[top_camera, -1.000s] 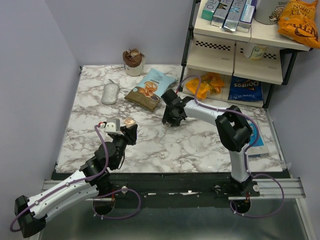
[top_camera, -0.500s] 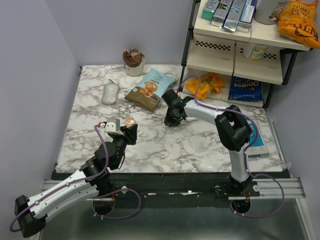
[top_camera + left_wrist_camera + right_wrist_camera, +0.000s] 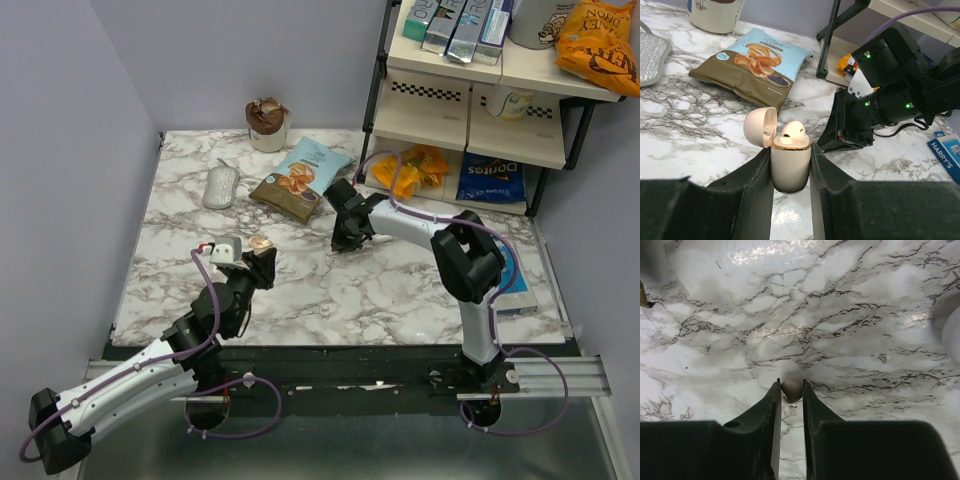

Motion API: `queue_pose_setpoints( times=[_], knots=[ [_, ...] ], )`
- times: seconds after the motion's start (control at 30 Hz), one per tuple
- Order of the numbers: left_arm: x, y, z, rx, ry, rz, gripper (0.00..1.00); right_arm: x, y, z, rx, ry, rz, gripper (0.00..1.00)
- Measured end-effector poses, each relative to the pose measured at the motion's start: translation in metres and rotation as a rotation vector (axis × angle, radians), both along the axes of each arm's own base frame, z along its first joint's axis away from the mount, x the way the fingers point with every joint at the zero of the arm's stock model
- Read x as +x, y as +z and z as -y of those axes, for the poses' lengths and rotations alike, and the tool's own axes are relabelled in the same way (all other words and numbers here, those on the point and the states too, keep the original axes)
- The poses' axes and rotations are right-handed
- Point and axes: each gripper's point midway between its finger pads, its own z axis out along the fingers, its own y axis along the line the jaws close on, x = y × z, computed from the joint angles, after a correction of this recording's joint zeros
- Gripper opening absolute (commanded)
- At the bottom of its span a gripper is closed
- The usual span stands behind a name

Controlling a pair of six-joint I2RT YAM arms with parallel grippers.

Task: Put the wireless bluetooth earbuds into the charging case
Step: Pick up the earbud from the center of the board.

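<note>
My left gripper (image 3: 790, 151) is shut on the cream charging case (image 3: 790, 167) and holds it upright above the marble. The case lid (image 3: 760, 126) is swung open to the left. One white earbud (image 3: 793, 130) sits in the case, sticking up above its gold rim. From above, the left gripper (image 3: 262, 260) is at the table's front left. My right gripper (image 3: 343, 240) points down at mid table. Its fingertips press both sides of a second small earbud (image 3: 791, 390) lying on the marble, the right gripper (image 3: 791, 386) shut on it.
A chip bag (image 3: 300, 178), a grey oval object (image 3: 221, 186) and a cup (image 3: 267, 124) lie at the back. A shelf rack (image 3: 470, 110) with snack bags stands at the back right. A blue box (image 3: 518, 285) lies at the right edge.
The right gripper's jaws have narrowed onto the earbud on the table. The left arm with the case has not moved.
</note>
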Motion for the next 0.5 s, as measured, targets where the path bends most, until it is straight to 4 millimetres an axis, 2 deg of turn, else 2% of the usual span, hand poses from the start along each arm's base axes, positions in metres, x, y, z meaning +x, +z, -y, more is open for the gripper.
queue_pose_setpoints(
  times=[0.1,0.23,0.4,0.5],
  knots=[
    [0.001,-0.001,0.001,0.004,0.0,-0.003,0.0,0.002,0.005,0.006,-0.029,0.019,0.026,0.03],
    [0.002,-0.002,0.004,0.0,-0.004,-0.003,0.0,0.009,0.031,0.015,-0.064,0.054,0.106,0.01],
    [0.002,-0.002,0.013,-0.013,-0.042,0.015,0.0,0.013,0.097,0.029,-0.088,0.123,0.267,0.01],
    [0.002,0.0,0.024,-0.011,-0.091,0.039,0.0,0.01,0.152,0.037,-0.119,0.187,0.397,0.01]
  ],
)
